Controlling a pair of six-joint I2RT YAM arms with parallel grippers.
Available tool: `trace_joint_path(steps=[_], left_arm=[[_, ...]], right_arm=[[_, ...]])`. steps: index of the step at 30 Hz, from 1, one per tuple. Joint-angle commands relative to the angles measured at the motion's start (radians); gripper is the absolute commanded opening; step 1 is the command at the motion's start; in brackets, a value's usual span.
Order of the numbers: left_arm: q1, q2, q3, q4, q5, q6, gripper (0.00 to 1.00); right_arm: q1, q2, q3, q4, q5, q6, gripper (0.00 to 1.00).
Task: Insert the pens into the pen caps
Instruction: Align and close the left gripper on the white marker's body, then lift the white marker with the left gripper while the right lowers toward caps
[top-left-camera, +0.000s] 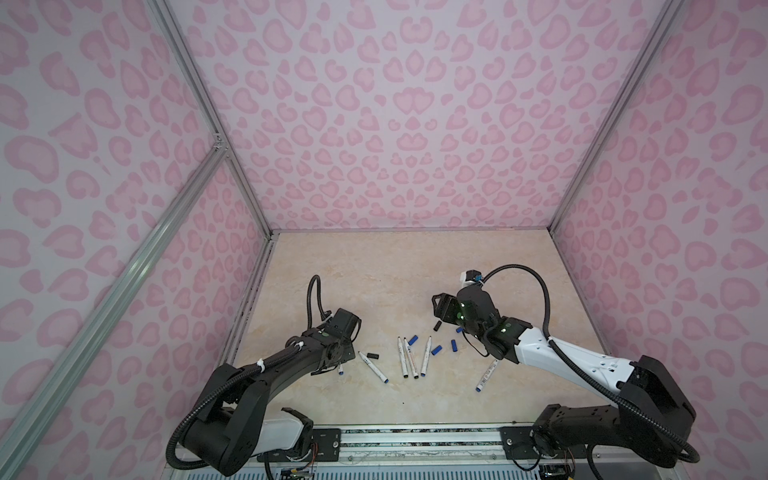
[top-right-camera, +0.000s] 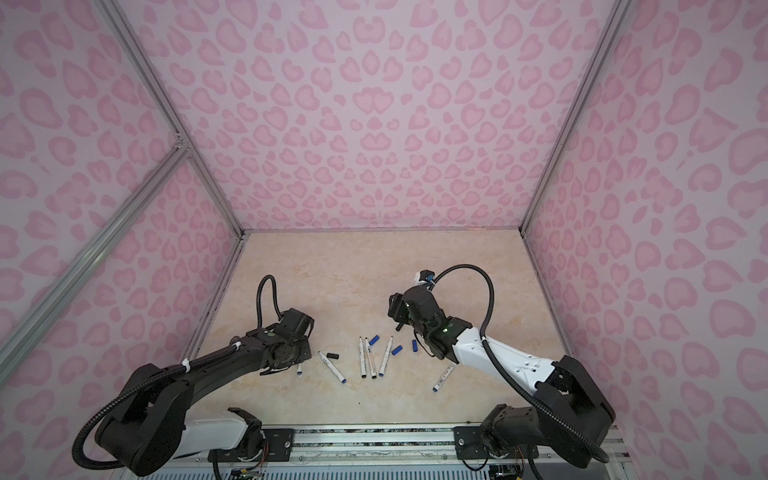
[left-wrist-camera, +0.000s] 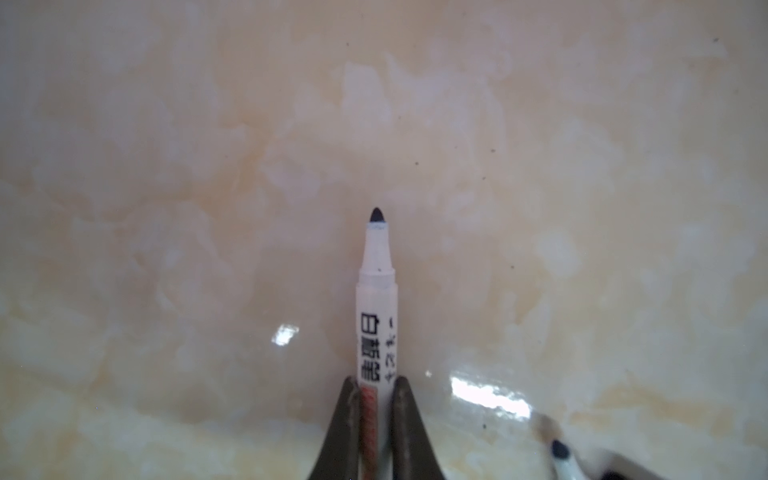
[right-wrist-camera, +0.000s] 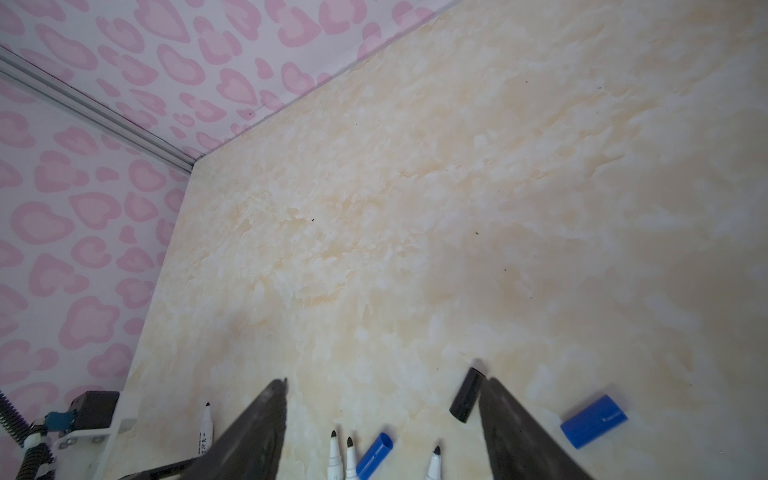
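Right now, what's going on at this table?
The left gripper is shut on a pen, whose uncovered tip points out ahead of it. The right gripper is open well above the table, and a black cap lies just inside one finger. Five other pens and the other caps lie loose between the arms. No pen visibly has a cap on yet.

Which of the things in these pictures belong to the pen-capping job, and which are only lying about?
Job: the pen in the shut left gripper; five loose pens; four blue caps; two black caps; the open right gripper.
Not the job: nothing loose, only the table, pink walls, metal frame.
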Motion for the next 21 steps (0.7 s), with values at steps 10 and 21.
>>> trace_joint_path(steps=[10, 21], left_arm=[[0.007, -0.207, 0.187, -0.154, -0.023, 0.087, 0.03], [0.063, -0.247, 0.326, -0.186, 0.030, 0.160, 0.03]], right_arm=[[0.006, -0.133, -0.017, -0.099, 0.041, -0.022, 0.75], [0.107, -0.138, 0.016, -0.105, 0.096, -0.030, 0.75]])
